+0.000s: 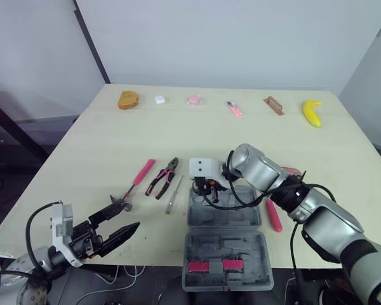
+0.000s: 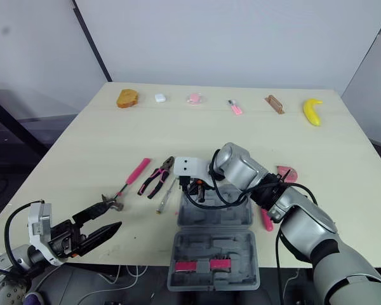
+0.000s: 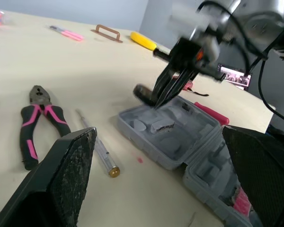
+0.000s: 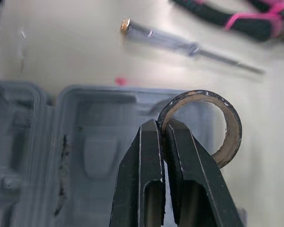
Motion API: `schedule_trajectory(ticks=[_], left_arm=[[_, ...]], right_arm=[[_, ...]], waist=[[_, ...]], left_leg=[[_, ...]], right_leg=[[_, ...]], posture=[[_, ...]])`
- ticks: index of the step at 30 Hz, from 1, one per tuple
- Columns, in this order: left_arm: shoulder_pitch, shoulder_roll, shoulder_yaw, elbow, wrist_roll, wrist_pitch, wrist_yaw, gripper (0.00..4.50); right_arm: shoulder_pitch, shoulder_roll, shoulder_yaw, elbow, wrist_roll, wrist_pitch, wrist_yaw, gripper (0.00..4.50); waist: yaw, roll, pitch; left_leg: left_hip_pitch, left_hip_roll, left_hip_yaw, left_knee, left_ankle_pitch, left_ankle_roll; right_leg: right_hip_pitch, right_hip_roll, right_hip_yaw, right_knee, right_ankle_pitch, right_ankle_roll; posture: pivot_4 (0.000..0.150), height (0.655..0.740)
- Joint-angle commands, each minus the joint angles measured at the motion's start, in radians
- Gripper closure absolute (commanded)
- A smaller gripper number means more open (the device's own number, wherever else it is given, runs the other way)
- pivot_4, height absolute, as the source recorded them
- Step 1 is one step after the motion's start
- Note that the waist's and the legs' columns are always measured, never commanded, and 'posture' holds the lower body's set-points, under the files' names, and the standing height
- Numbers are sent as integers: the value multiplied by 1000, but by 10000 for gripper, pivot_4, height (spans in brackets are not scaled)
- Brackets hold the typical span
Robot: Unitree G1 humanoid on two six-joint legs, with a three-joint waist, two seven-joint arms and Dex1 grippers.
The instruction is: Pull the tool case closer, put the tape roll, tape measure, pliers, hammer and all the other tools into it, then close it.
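The grey tool case point(image 1: 225, 238) lies open at the table's front edge, with two pink-and-black items in its near half. My right gripper point(image 4: 162, 124) is shut on the rim of the dark tape roll point(image 4: 234, 127) and holds it just over the far half of the case point(image 4: 94, 123). The pink-handled hammer point(image 1: 140, 176), the pliers point(image 1: 163, 178) and a clear screwdriver point(image 1: 173, 194) lie left of the case. A pink tool point(image 1: 273, 215) lies to its right. My left gripper point(image 1: 126, 216) hovers open at the front left, near the hammer head, holding nothing.
Along the far edge sit a piece of bread point(image 1: 128, 100), a small white item point(image 1: 159, 99), a pink item point(image 1: 193, 100), a pink pen point(image 1: 235, 108), a brown handle point(image 1: 274, 105) and a banana point(image 1: 312, 112). Another pink object point(image 1: 291, 171) lies behind my right arm.
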State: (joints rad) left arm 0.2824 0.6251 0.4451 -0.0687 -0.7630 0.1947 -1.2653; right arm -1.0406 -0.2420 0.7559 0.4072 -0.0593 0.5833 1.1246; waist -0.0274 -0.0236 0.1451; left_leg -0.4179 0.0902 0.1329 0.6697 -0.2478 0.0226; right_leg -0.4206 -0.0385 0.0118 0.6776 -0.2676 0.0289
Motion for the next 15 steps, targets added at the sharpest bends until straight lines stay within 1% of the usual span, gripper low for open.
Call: schedule_trajectory(ticks=[1,3,8,15], left_arm=[[6,-8,27,0,9,-36,-5,0],[10,-12,28,-2,9,-40,-2,0],[26,-15,32,-5,8,-49,-7,0],[19,-13,27,6,12,-56,-11,0]], right_arm=[[-22,57,-37,56,-9,-45,-2,44455],[-25,77,-39,89,-27,-63,-5,44455],[-19,120,-50,149,-49,-87,-10,44455],[1,137,-54,153,-68,-84,1,44455]], waist=[[-8,0,0],[-16,0,0],[-17,0,0],[-15,0,0]], left_leg=[[0,0,0,0,0,0],[0,0,-1,-1,0,-1],[0,1,-1,-2,0,-1],[0,1,-1,-2,0,-1]], right_leg=[[0,0,0,0,0,0],[0,1,0,1,1,1],[-1,2,-1,1,1,1],[-1,1,-1,1,1,1]], posture=[[1500,7400],[1500,7400],[1500,7400],[1500,7400]])
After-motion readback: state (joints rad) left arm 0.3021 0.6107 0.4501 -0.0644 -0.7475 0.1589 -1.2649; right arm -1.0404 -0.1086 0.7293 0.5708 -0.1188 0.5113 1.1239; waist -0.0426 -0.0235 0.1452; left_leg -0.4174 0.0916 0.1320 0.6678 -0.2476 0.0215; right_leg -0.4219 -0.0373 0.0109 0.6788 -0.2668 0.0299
